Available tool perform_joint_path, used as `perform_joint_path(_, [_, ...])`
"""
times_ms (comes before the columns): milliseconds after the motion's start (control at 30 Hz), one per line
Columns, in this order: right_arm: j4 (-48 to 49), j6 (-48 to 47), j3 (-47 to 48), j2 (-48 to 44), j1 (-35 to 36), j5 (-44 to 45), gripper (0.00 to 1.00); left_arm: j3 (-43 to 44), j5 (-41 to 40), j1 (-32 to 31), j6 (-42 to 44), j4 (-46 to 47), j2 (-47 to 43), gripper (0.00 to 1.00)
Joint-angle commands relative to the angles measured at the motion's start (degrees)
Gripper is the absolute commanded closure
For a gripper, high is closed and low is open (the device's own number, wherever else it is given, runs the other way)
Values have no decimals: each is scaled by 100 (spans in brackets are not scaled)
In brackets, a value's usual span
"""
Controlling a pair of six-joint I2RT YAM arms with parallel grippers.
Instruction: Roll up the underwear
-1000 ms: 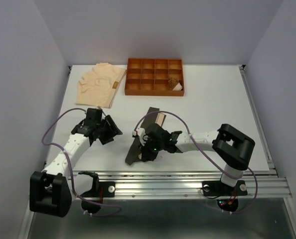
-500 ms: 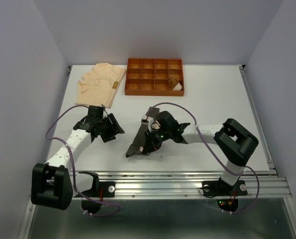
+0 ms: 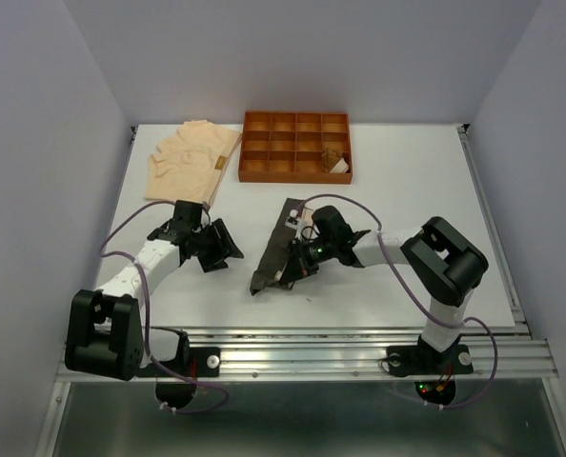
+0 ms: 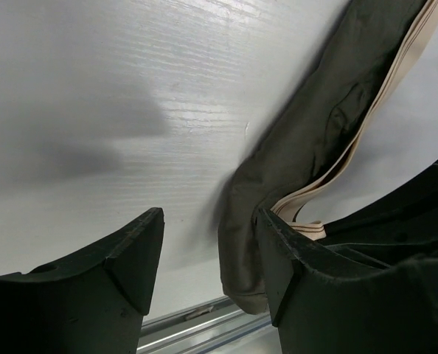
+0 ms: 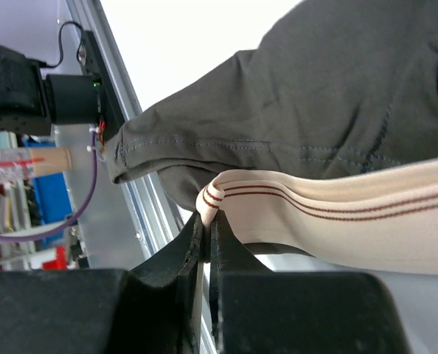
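Note:
A dark grey underwear [image 3: 272, 255] with a cream striped waistband [image 5: 337, 214] lies long and narrow on the table's middle. My right gripper [image 3: 294, 265] is shut on a fold of that waistband [image 5: 208, 221], with the dark fabric [image 5: 337, 96] draped beyond it. My left gripper [image 3: 222, 249] stands open to the garment's left. In the left wrist view the garment's near end [image 4: 248, 258] lies just inside the right finger [image 4: 278, 251], and the rest of the gap [image 4: 210, 243] holds nothing. A pale peach underwear [image 3: 190, 160] lies flat at the back left.
An orange-brown tray [image 3: 264, 147] with grid compartments stands at the back centre; one compartment on its right holds a small brown and cream bundle [image 3: 335, 160]. The metal rail [image 3: 340, 343] runs along the table's near edge, close to the garment's lower end.
My right gripper has drawn back from the near edge, pulling the dark underwear with it. My left gripper has moved right, closer to the garment.

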Motion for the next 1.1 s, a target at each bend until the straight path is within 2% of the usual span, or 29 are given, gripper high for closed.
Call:
perform_joint_path(0, [493,418,-130,74,-194,-53,99,-40,201,26,170,171,57,36])
perform_joint_path(133, [976,971,-350,179,-431,-70,99,-48,332,17,187,259,153,37])
perform_joint_path(333, [1021,1166,-421,259,-555,70,99,-329,789,-97,82,645,329,39])
perform_joint_path(500, [1030,1166,-429,276,-608,35,99,-453,843,-764,-339,1040,618,39])
perform_joint_path(633, [1021,1166,-438,276,-608,70,99,-540,983,-862,-638,1410,690,56])
perform_joint_path(767, [1030,1184,-421,329,-608,70,99,-593,606,-862,-779,1121,602,74])
perform_joint_path(933, [1021,1157,-412,285,-608,97,99,-602,44,-862,-859,629,426,85])
perform_joint_path(1000, [1030,1166,-447,285,-608,97,99,-611,-202,-862,-885,444,347,95])
perform_joint_path(1067, [1030,1183,-465,294,-608,97,99,-672,-221,-862,-868,399,347,100])
